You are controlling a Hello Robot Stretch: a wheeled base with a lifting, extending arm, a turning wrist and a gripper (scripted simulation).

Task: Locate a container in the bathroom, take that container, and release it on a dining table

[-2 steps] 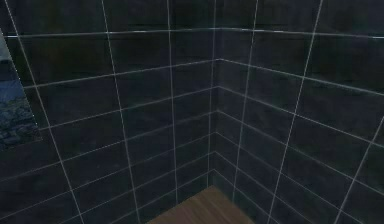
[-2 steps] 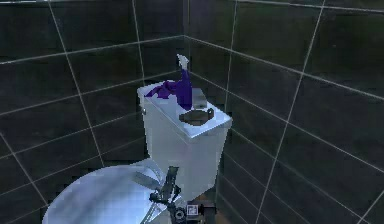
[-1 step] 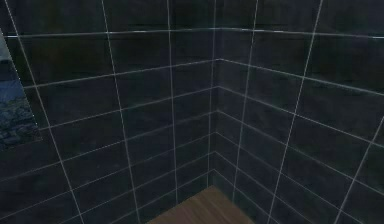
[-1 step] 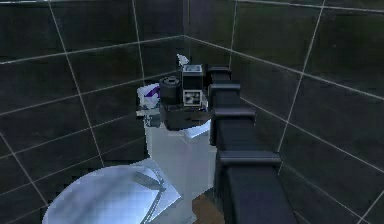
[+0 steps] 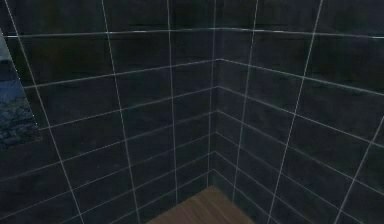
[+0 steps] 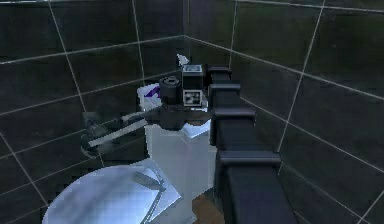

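Observation:
In the arm side view the dark arm (image 6: 235,150) rises from the bottom edge over a white toilet. My gripper (image 6: 100,138) reaches left from the two white marker squares (image 6: 190,85), its thin fingers stretched past the white tank (image 6: 180,160) toward the dark tiled wall. A small white and purple thing (image 6: 152,93) sits on the tank top just behind the gripper's body, with a pale pointed tip (image 6: 182,60) behind it. I cannot tell whether the gripper holds anything.
The toilet's white lid (image 6: 100,198) lies at the lower left of the arm side view. Dark tiled walls (image 5: 140,110) meet in a corner close ahead, above a strip of wooden floor (image 5: 215,207). A bluish patch (image 5: 10,95) sits at the forward view's left edge.

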